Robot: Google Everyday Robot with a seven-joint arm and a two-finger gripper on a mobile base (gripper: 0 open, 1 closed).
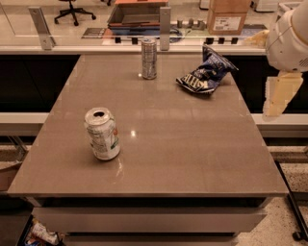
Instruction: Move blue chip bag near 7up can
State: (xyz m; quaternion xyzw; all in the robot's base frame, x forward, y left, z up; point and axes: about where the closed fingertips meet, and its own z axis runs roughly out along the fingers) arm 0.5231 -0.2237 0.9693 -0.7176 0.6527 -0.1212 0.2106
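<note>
Your gripper (277,97) hangs at the right edge of the view, past the table's (192,149) right side and above its surface level, touching nothing. It's a cream piece under the white arm housing. It's fully open and holding nothing.

Count on the table:
- 1 blue chip bag (206,72): crumpled, lying flat in the far right corner, view-left of the gripper and a bit farther back. It's the nearest item to the gripper.
- 1 7up can (102,133): upright, top opened, well to the gripper's view-left and nearer the front edge. It's the farthest item from the gripper.
- 1 slim silver can (149,58): upright at the far edge, beyond the bag as seen from the gripper.

That's 2 cans and 1 bag. The bag and the 7up can are well apart, on roughly opposite corners.

Behind the table you've got 1 cardboard box (229,15) and 1 office chair (72,9).
</note>
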